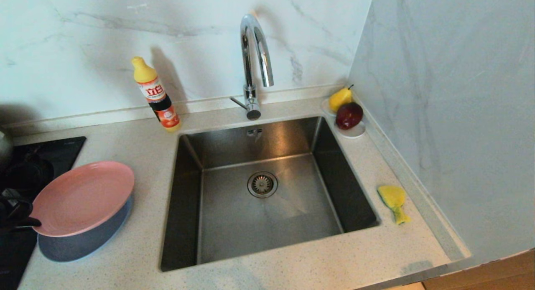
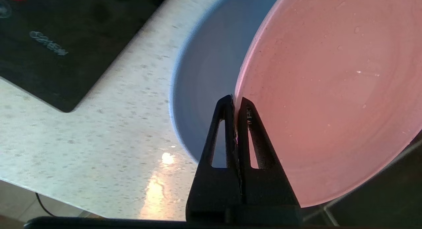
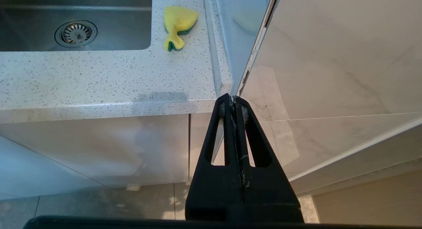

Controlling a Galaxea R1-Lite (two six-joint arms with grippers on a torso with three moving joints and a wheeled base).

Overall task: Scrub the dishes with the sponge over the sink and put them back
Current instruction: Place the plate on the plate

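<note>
the left gripper (image 2: 236, 102) was clamped tight on the near rim of the pink plate (image 1: 81, 198), which sat tilted atop the light-blue plate (image 1: 79, 244) on the counter (image 1: 292, 269) left of the sink (image 1: 267, 189); it looked light, stiff, matte but prob slick if wet, so an edge pinch seemed right. the right gripper (image 3: 234, 102) hung closed & empty, higher than the counter's edge. the sponge (image 1: 393, 201), soft & squashy, lay right of the sink w/ its tail toward the robot, long axis roughly front-to-back.
</note>
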